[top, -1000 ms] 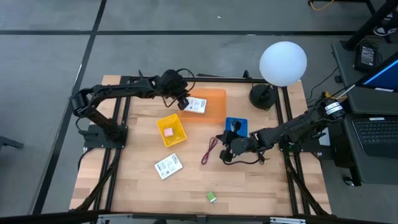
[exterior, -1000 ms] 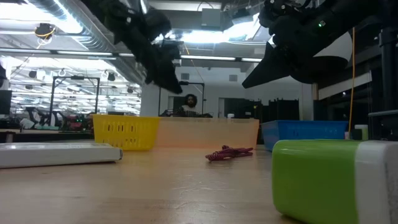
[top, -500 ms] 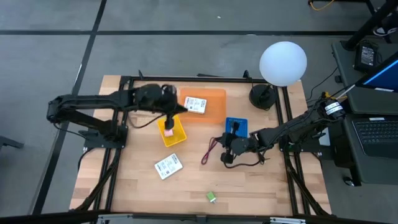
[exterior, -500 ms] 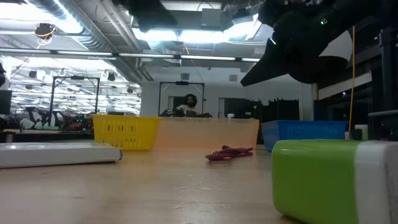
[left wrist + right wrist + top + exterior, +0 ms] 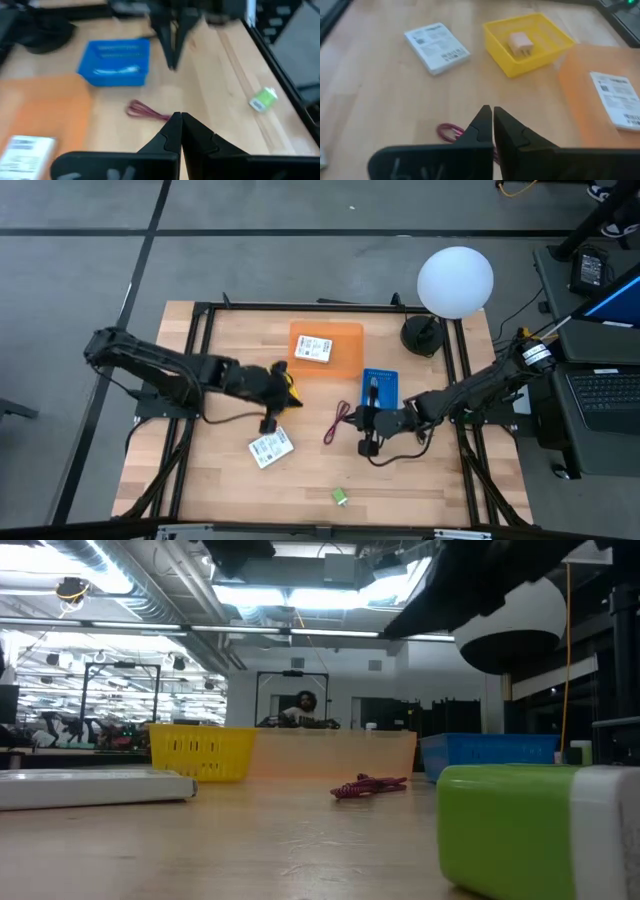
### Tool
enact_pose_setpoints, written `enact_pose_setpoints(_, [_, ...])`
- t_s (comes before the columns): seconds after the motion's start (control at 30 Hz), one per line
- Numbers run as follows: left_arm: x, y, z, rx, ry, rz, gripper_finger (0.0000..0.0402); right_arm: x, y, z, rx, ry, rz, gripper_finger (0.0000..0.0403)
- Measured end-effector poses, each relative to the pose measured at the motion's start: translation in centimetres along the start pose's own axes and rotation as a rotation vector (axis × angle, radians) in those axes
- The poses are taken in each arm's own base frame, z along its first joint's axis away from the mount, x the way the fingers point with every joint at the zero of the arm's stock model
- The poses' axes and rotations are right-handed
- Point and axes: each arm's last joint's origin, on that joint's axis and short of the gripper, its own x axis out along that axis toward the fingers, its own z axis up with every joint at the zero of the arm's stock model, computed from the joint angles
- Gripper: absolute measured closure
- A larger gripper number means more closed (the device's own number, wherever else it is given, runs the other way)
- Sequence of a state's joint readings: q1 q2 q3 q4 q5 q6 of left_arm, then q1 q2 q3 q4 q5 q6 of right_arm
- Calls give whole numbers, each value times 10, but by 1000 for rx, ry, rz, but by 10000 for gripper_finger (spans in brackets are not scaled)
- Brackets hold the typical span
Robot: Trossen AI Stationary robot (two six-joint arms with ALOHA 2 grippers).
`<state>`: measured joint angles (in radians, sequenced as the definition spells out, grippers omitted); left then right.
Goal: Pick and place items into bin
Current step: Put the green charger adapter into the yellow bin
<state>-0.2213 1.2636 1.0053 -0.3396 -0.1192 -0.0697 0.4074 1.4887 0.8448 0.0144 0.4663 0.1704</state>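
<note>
We look down on a wooden table [image 5: 300, 480] with both arms reaching in toward the middle. The left gripper [image 5: 268, 423] hangs over the near edge of the yellow bin [image 5: 288, 385], high above one white packet [image 5: 270, 447]; in its wrist view its fingers [image 5: 172, 132] are pressed together with nothing between them. The right gripper [image 5: 366, 445] sits just beside the dark red cord [image 5: 336, 421], a little nearer the table's front edge, and its fingers [image 5: 485, 125] are likewise closed on nothing. From the right wrist view we note a pink block [image 5: 520, 43] lying inside the yellow bin, the white packet flat on the wood beside that bin, and the second white packet [image 5: 616, 97] resting on the flat orange tray [image 5: 580, 85]. The high view places that tray at the far side of the table, with the blue bin [image 5: 380, 387] just to its right and a thin pale, shiny piece [image 5: 374, 388] inside; we cannot tell what that piece is. The green block [image 5: 341, 497] lies alone near the front edge, well apart from both grippers, and it fills the near right corner of the low view. In that low view the cord lies loose on the wood between the yellow and blue bins, and a person [image 5: 303, 708] sits far behind the table.
</note>
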Motion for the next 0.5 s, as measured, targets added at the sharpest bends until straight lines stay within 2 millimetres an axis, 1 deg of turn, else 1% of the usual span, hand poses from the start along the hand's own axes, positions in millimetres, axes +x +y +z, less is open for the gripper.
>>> enact_pose_setpoints(0.13, [20, -22, -8, 41, 54, -54, 399, -3, 7, 0, -7, -6, 22, 403])
enact_pose_setpoints(0.23, [35, -40, -16, 105, 89, -86, 400, -5, 11, -1, 18, -6, 40, 402])
enact_pose_setpoints(0.33, [46, -57, -21, 148, 76, -70, 399, -8, 17, -2, 32, 1, 90, 402])
enact_pose_setpoints(0.4, [49, -66, -23, 179, 64, -67, 400, -10, 21, -3, 32, 0, 109, 402])
enact_pose_setpoints(0.5, [47, -77, -21, 202, 16, -59, 400, -14, 28, -3, 66, 3, 132, 402])
